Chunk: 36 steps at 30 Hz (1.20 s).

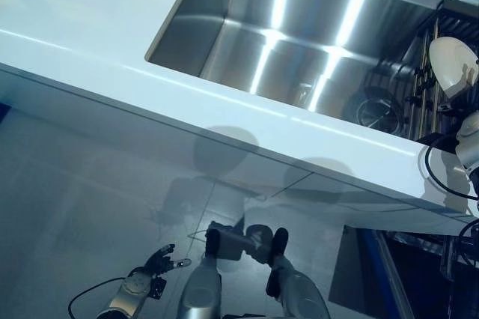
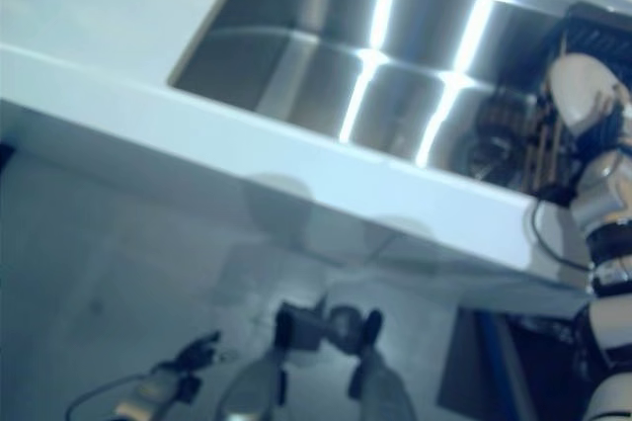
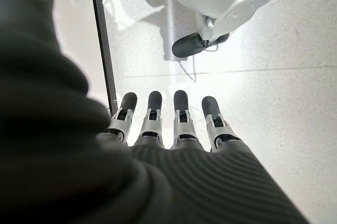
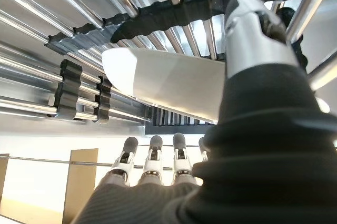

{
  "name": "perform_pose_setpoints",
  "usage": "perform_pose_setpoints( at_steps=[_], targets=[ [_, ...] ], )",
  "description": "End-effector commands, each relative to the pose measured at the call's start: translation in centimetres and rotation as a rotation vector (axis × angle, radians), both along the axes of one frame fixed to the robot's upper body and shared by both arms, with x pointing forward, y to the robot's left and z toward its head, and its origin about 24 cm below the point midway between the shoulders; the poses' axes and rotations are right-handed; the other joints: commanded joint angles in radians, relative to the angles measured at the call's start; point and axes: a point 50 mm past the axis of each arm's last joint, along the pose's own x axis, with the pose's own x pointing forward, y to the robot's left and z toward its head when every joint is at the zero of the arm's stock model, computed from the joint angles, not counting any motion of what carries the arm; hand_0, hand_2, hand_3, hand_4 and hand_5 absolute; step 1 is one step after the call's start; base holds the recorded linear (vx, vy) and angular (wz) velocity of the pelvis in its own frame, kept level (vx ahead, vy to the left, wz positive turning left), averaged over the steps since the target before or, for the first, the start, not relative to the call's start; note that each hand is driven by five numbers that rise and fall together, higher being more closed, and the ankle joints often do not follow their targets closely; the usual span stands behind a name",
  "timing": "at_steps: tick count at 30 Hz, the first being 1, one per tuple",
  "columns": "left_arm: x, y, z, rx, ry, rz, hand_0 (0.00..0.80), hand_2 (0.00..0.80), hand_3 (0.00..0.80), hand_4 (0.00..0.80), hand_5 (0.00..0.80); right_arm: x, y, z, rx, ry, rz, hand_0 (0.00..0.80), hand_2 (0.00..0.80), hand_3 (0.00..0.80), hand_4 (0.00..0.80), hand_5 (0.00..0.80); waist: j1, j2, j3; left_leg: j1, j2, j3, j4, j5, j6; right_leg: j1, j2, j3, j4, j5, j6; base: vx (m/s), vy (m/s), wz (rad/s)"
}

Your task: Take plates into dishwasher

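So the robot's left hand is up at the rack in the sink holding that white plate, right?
No, it is the right hand at the rack, thumb over the white plate, as the right wrist view shows. The left hand hangs low over the floor, fingers straight.

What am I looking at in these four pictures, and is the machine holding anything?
This is a two-legged robot with two arms. The two wide pictures come from cameras on its head, looking down at a white counter with a steel sink set into it. At the sink's right end stands a dish rack with a white plate in it.

The other two pictures come from cameras on its wrists, looking along each hand. The right hand is up at the rack: its thumb and fingers are spread open beside the plate, so it is not pinching the plate. The left hand hangs low over the floor, fingers straight, holding nothing.
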Motion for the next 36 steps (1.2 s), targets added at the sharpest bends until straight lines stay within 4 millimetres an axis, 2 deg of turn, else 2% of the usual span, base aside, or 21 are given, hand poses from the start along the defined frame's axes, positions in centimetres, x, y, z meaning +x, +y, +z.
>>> perform_pose_setpoints(
  at_steps=[1, 6, 7, 8, 9, 11, 12, 13, 25, 36],
  targets=[
    [0.8, 0.3, 0.7, 0.006, -0.029, -0.046, 0.0, 0.0, 0.0, 0.0, 0.0, -0.2, -0.2, 3.4, -0.147, -0.048, -0.029, 0.0, 0.0, 0.0, 0.0, 0.0, 0.029, 0.012, 0.018, -0.081, -0.03, 0.006, 0.005, -0.008, 0.049, -0.003, 0.028, -0.005, 0.15, -0.169, 0.03, 0.0, 0.0, 0.0],
    [0.7, 0.2, 0.7, 0.0, -0.029, -0.046, 0.0, 0.0, 0.0, 0.0, 0.0, -0.4, -0.1, 3.8, -0.203, -0.061, -0.055, 0.0, 0.0, 0.0, 0.0, 0.0, 0.03, 0.012, 0.016, -0.08, -0.031, 0.007, 0.005, -0.009, 0.05, -0.003, 0.027, -0.005, 0.15, -0.168, 0.031, 0.0, 0.0, 0.0],
    [0.7, 0.2, 0.7, -0.002, -0.03, -0.047, 0.0, 0.0, 0.0, 0.0, 0.0, -0.4, -0.1, 3.9, -0.215, -0.064, -0.06, 0.041, 0.041, 0.041, 0.041, 0.041, 0.03, 0.012, 0.015, -0.08, -0.032, 0.007, 0.005, -0.008, 0.051, -0.003, 0.027, -0.005, 0.149, -0.167, 0.032, 0.0, 0.0, 0.0],
    [0.7, 0.2, 0.7, -0.002, -0.03, -0.048, 0.0, 0.0, 0.0, 0.0, 0.0, -0.4, -0.1, 4.1, -0.218, -0.07, -0.064, 0.232, 0.232, 0.232, 0.232, 0.232, 0.03, 0.013, 0.015, -0.081, -0.032, 0.007, 0.005, -0.008, 0.051, -0.004, 0.027, -0.004, 0.149, -0.167, 0.032, 0.0, 0.0, 0.0],
    [0.7, 0.2, 0.7, -0.003, -0.031, -0.049, 0.0, 0.0, 0.0, 0.0, 0.0, -0.5, -0.2, 4.2, -0.221, -0.078, -0.068, 0.483, 0.483, 0.483, 0.483, 0.483, 0.031, 0.013, 0.015, -0.081, -0.033, 0.007, 0.005, -0.009, 0.052, -0.004, 0.027, -0.004, 0.149, -0.168, 0.032, 0.0, 0.0, 0.0],
    [0.7, 0.2, 0.7, -0.004, -0.031, -0.049, 0.0, 0.0, 0.0, 0.0, 0.0, -0.5, -0.2, 4.2, -0.222, -0.089, -0.076, 0.649, 0.649, 0.649, 0.649, 0.649, 0.03, 0.013, 0.013, -0.081, -0.034, 0.007, 0.005, -0.01, 0.053, -0.004, 0.027, -0.003, 0.149, -0.168, 0.032, 0.0, 0.0, 0.0],
    [0.7, 0.2, 0.7, -0.003, -0.031, -0.049, 0.0, 0.0, 0.0, 0.0, 0.0, -0.6, -0.3, 4.2, -0.225, -0.094, -0.08, 0.762, 0.762, 0.762, 0.762, 0.762, 0.03, 0.012, 0.012, -0.08, -0.035, 0.007, 0.005, -0.01, 0.053, -0.004, 0.027, -0.002, 0.149, -0.168, 0.033, 0.0, 0.0, 0.0],
    [0.7, 0.2, 0.7, -0.003, -0.03, -0.049, 0.0, 0.0, 0.0, 0.0, 0.0, -0.7, -0.3, 4.2, -0.225, -0.099, -0.082, 0.8, 0.8, 0.8, 0.8, 0.8, 0.031, 0.012, 0.011, -0.079, -0.035, 0.007, 0.005, -0.01, 0.053, -0.003, 0.028, -0.002, 0.149, -0.168, 0.033, 0.0, 0.0, 0.0],
    [0.6, 0.1, 0.7, -0.008, -0.024, -0.048, 0.0, 0.0, 0.0, 0.0, 0.0, -0.9, -0.5, 3.8, -0.164, -0.159, -0.089, 0.8, 0.8, 0.8, 0.8, 0.8, 0.028, 0.008, -0.001, -0.071, -0.041, 0.013, 0.003, -0.016, 0.059, 0.002, 0.023, 0.006, 0.146, -0.165, 0.038, 0.0, 0.009, 0.0],
    [0.4, 0.3, 0.6, -0.005, -0.017, -0.047, 0.0, 0.0, 0.0, 0.0, 0.0, -1.4, -0.9, 3.4, -0.107, -0.221, -0.103, 0.8, 0.8, 0.8, 0.8, 0.8, 0.025, -0.013, -0.021, -0.047, -0.045, 0.031, 0.001, -0.03, 0.067, 0.022, 0.02, 0.022, 0.133, -0.154, 0.049, -0.003, 0.03, 0.0]
  ],
)
